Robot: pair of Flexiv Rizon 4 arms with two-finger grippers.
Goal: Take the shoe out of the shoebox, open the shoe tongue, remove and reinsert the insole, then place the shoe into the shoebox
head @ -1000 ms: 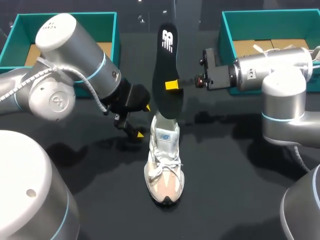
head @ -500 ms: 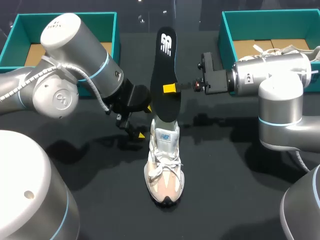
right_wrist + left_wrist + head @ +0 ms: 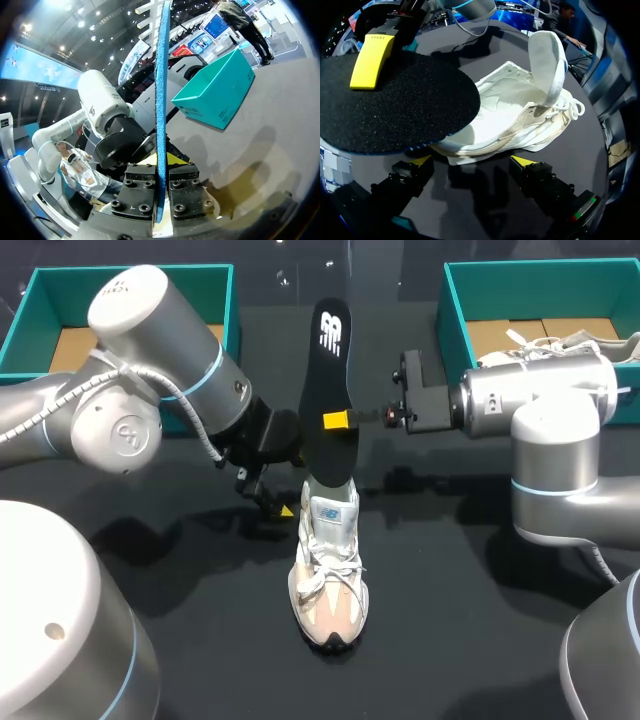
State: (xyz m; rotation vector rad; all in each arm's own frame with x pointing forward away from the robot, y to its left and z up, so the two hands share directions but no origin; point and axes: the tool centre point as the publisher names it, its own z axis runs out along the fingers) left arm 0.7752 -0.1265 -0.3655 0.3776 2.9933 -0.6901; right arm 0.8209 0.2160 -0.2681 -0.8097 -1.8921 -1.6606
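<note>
Since 1 s ago, the left claw (image 3: 472, 161) has edged closer to the shoe (image 3: 328, 570), its 2 fingers apart beside the heel on the worktop (image 3: 470, 630). Right claw (image 3: 337, 419) clamps the insole (image 3: 328, 360) upright above the shoe's heel.

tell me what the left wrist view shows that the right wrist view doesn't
Only the left wrist view: the shoe, its tongue lifted, just ahead of the open left gripper, plus the insole seen on its black top face, with a yellow fingertip of the right gripper on it. Only the right wrist view: the insole edge-on, blue edge showing, clamped between the right gripper's fingers, with the left arm and a teal shoebox beyond. Both: the insole and the table.
</note>
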